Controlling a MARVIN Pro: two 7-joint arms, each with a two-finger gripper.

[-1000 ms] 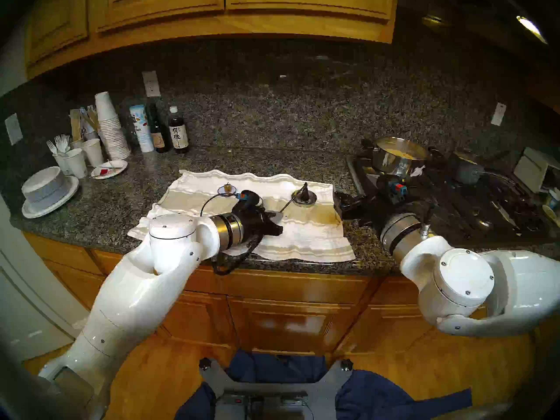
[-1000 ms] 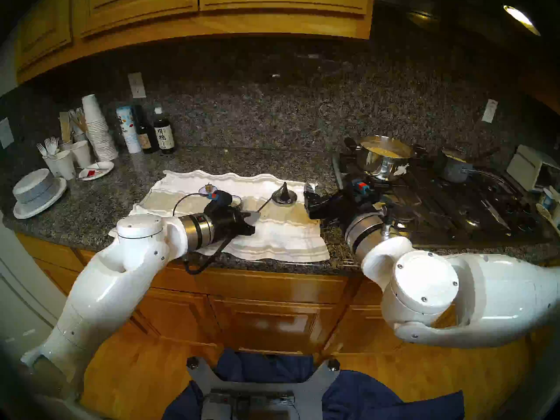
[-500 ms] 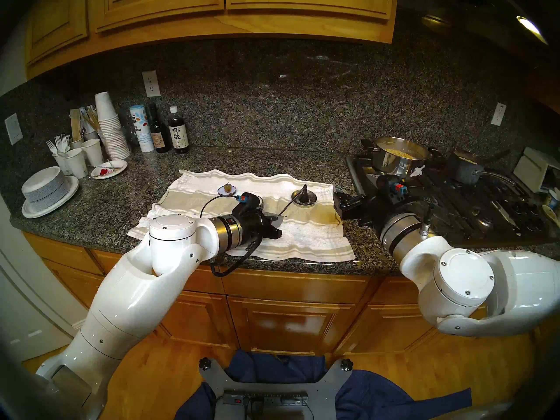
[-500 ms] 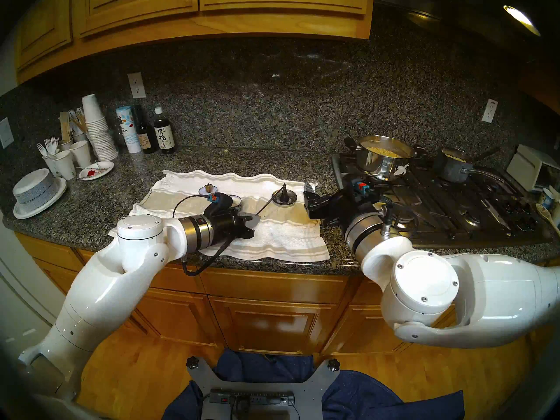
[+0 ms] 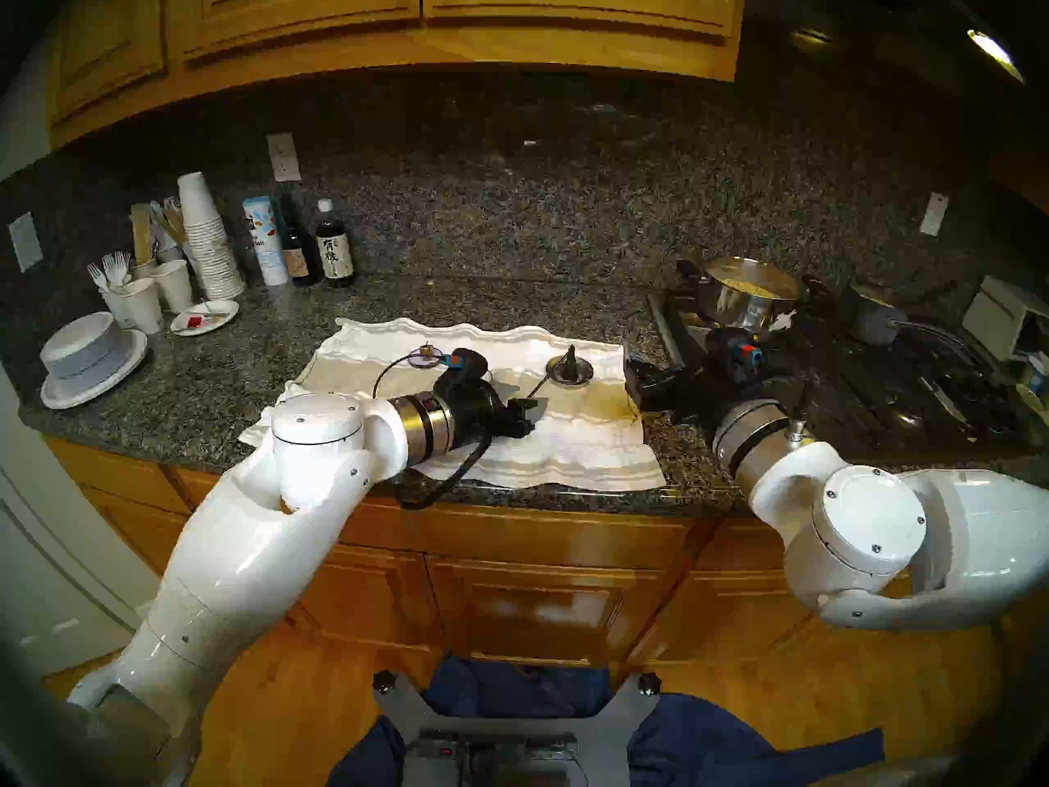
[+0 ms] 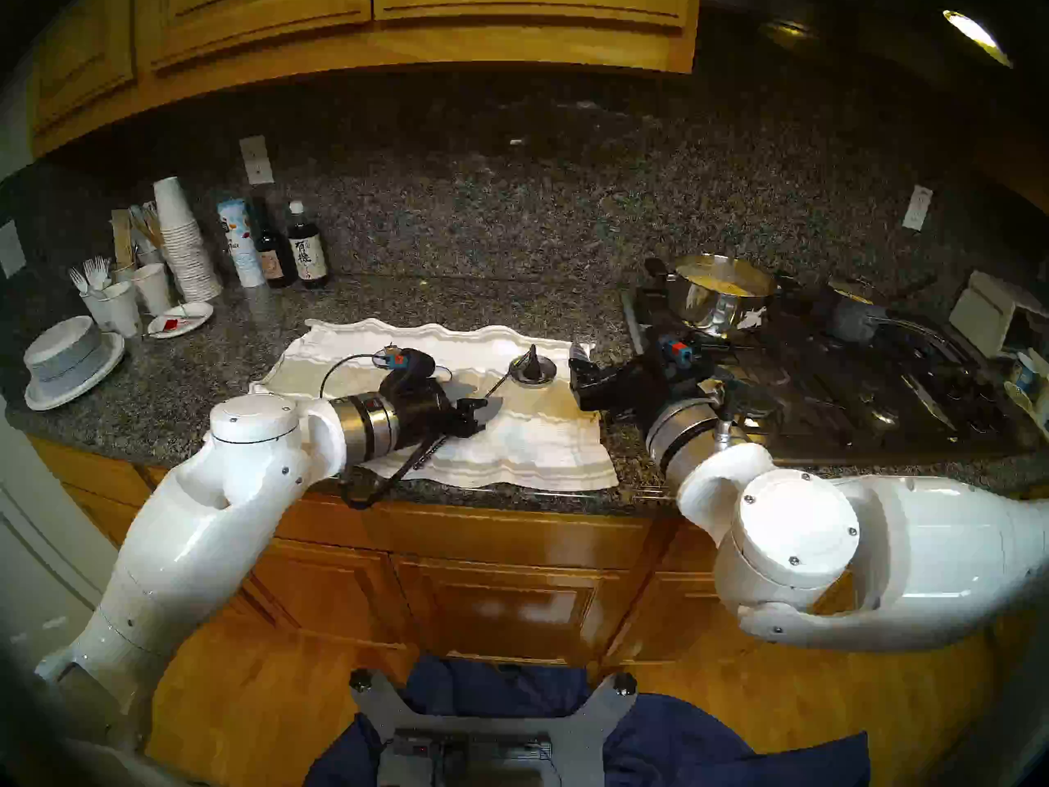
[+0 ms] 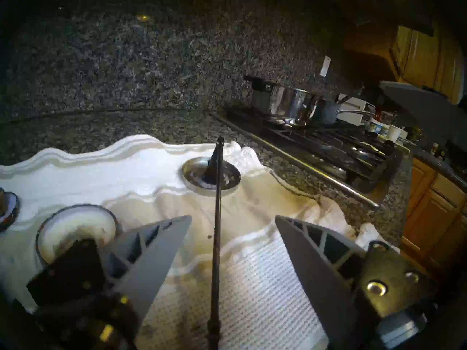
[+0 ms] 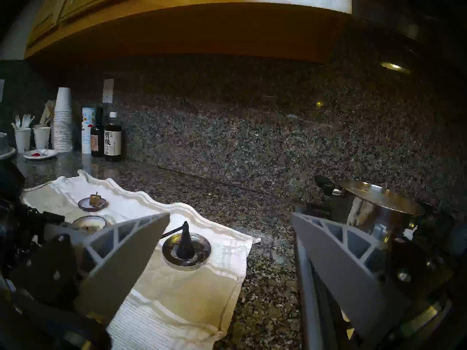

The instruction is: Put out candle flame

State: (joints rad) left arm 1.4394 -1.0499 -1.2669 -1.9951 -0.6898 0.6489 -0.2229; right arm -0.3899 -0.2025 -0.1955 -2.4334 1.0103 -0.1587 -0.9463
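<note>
Lying low over the white towel [image 5: 567, 445], the left claw [image 7: 233, 222] stood wide, its two grey fingers [image 7: 161, 243] spread on either side of the thin dark handle of the candle snuffer [image 7: 216, 215], with a clear gap on each side and no contact visible; the handle ran from between the fingers up to the snuffer's black cone [image 8: 184, 243], which sat upright in a small round metal dish [image 8: 202, 246] on the towel's right part; the towel lay spread on the granite table [image 5: 255, 348], wrinkled along its far edge and stained yellowish near the dish; the candle [image 8: 94, 199], a short stub with a dark wick, stood on a small saucer [image 8: 84, 205] toward the towel's far left, well apart from the snuffer; whether it carried a flame I could not tell; a second small round dish [image 7: 75, 223] with pale contents lay just beside the left claw's left finger; the right claw [image 8: 230, 238] hung at the towel's right edge, beside the stove [image 5: 851, 382], its fingers wide apart and holding nothing; a steel pot [image 5: 743, 297] sat on the stove's rear burner; stacked paper cups [image 5: 207, 240] and bottles [image 5: 335, 246] stood at the table's far left.
</note>
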